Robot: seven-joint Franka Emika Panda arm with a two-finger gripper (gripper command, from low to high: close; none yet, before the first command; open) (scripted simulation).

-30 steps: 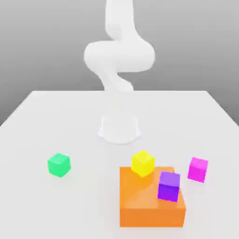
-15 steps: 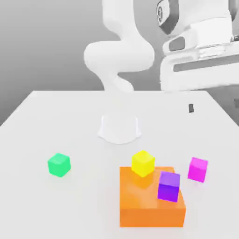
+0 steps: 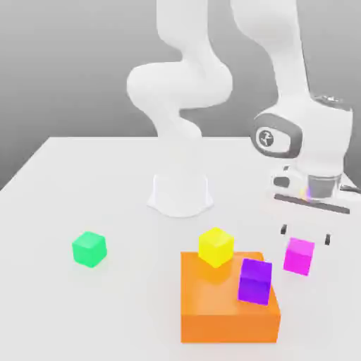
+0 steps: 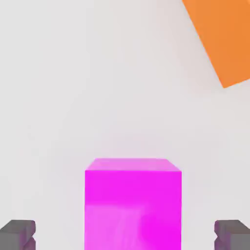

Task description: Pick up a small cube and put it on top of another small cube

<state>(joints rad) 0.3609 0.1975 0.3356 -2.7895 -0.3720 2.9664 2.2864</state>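
Jaws released — spread wide, one fingertip [image 4: 18, 233] on each side of the small magenta-pink cube [image 3: 299, 255], neither touching it. The gripper [image 3: 305, 234] hangs just above the cube, which rests on the white worktop [image 3: 106, 183] near the orange block [image 3: 227, 300] on the exterior view's right. In the hand view the cube sits centred between the fingertips, faces square to them.

Step in hand, as judged: descent to grasp. To do it well — lower straight down, close evenly on opposite faces at mid-height, lift without tilting.

The violet-purple cube [image 3: 254, 280] and yellow cube [image 3: 216, 246] sit on the orange block; the green cube [image 3: 89, 248] lies well apart. Which one serves as base, I cannot tell.
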